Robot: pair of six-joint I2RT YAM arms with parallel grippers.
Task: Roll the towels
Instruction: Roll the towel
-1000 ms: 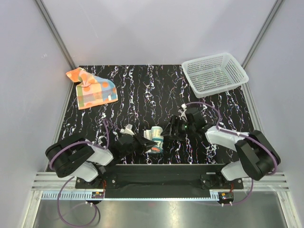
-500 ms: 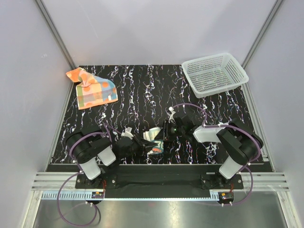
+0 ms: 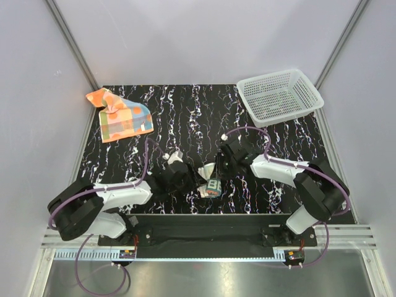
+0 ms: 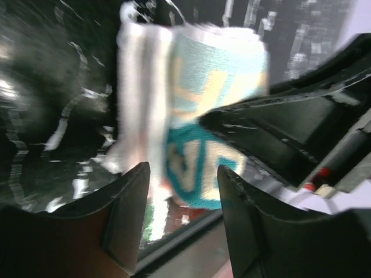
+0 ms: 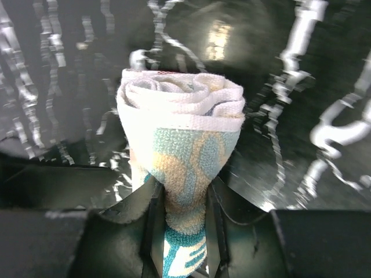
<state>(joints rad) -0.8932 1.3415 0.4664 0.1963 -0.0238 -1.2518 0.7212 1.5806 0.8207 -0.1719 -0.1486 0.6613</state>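
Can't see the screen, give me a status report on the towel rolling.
Right claw shut on rolled towel. Left claw open beside it. Orange towel unrolled, back left. Basket far off, back right.

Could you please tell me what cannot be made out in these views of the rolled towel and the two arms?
Left wrist view: motion blur; whether the left fingers grip or merely flank the rolled cream-and-teal terry towel is unclear.
Right wrist view: the roll's lower end is hidden between the pinching right fingers.
Top view: the roll's lettering is too small to read, and both arms' fingers cover its ends.
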